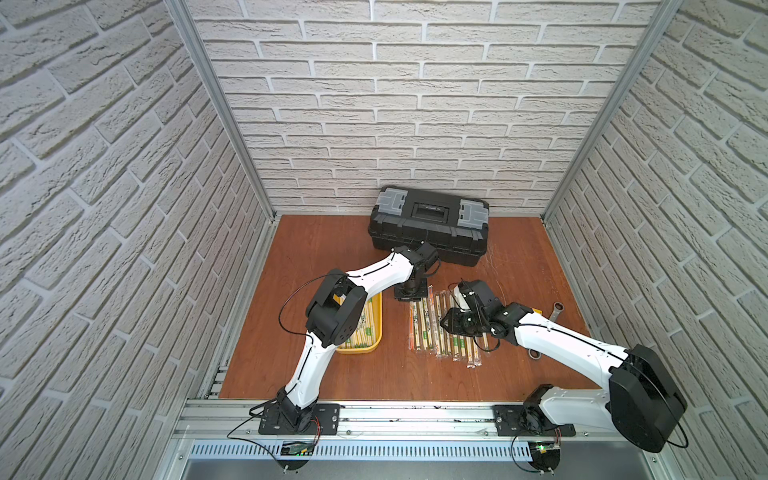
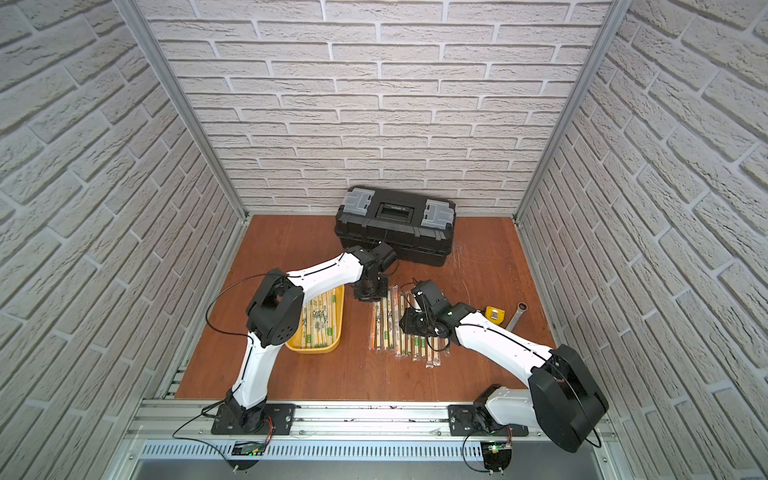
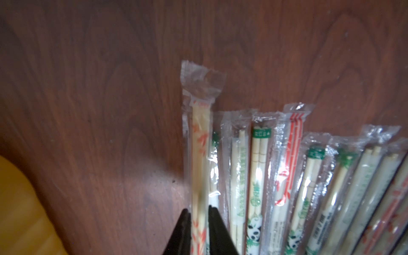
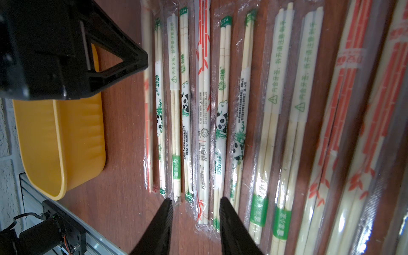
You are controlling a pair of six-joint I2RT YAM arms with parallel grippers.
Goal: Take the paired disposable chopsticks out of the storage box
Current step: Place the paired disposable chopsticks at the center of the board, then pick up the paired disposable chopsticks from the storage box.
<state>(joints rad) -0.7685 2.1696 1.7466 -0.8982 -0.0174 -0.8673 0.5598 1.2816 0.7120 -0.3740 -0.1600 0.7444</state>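
Fingers (image 3: 180, 234) of the left gripper (image 3: 198, 209) straddle an orange-print pair (image 3: 199, 154), can't tell if they're pinching. Fingers (image 4: 159, 229) of the right gripper (image 4: 196, 198) are spread apart over the paired disposable chopsticks (image 1: 428, 328) rowed mid-frame, right of the yellow storage box (image 1: 357, 348), more inside.

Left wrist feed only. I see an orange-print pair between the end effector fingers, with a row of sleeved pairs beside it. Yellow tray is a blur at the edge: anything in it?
Observer: Yes. In both top views the yellow tray holds many sleeved pairs.
Operator: Where's the right end effector?
Observer: The right end effector hangs over the row of pairs, jaws open, nothing between them.
Operator: Any clutter near it?
Observer: A wrench and a yellow tape measure lie on the table just beyond the right arm.
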